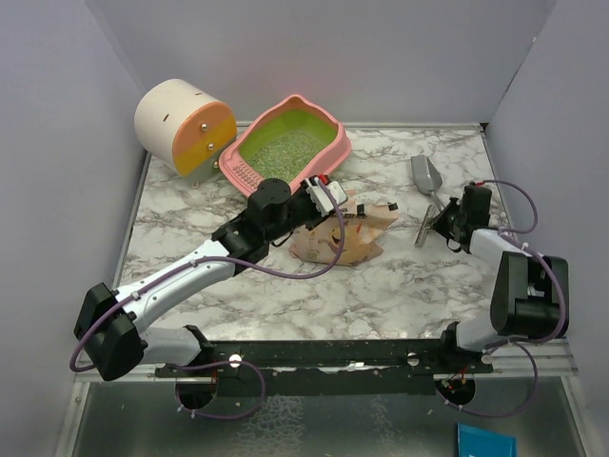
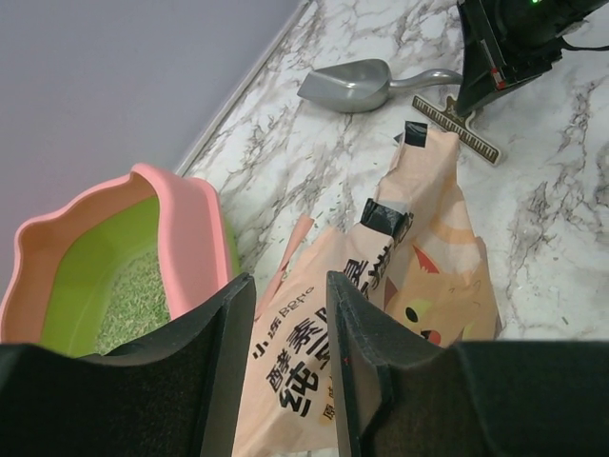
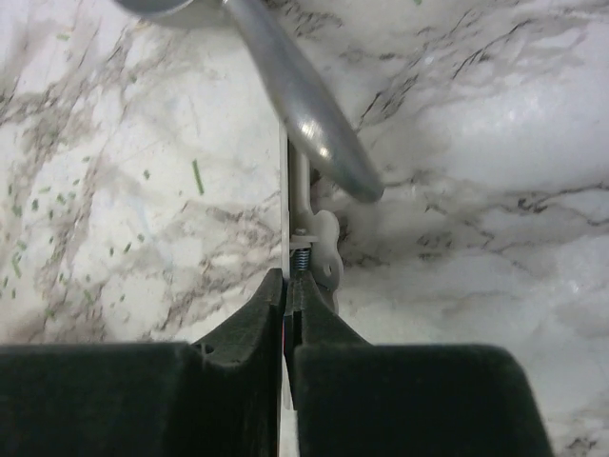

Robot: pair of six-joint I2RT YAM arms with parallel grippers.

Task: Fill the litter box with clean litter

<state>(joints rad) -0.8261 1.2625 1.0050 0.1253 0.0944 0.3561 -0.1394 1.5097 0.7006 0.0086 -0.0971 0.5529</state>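
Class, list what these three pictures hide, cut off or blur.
- Top view: the left arm covers part of the bag.
- Left wrist view: its fingers hide whether the left gripper pinches or only straddles the bag.
- Left wrist view: the edge cuts off the litter box.
- Right wrist view: the top edge cuts the bowl off the scoop.

Two arms of white links and chunky black joints, the left arm (image 1: 181, 281) at lower left and the right arm (image 1: 495, 246) at lower right, trail looping purple cables (image 1: 276, 274) above a black base rail (image 1: 324, 354) and end in matte black fingers (image 2: 209, 381).
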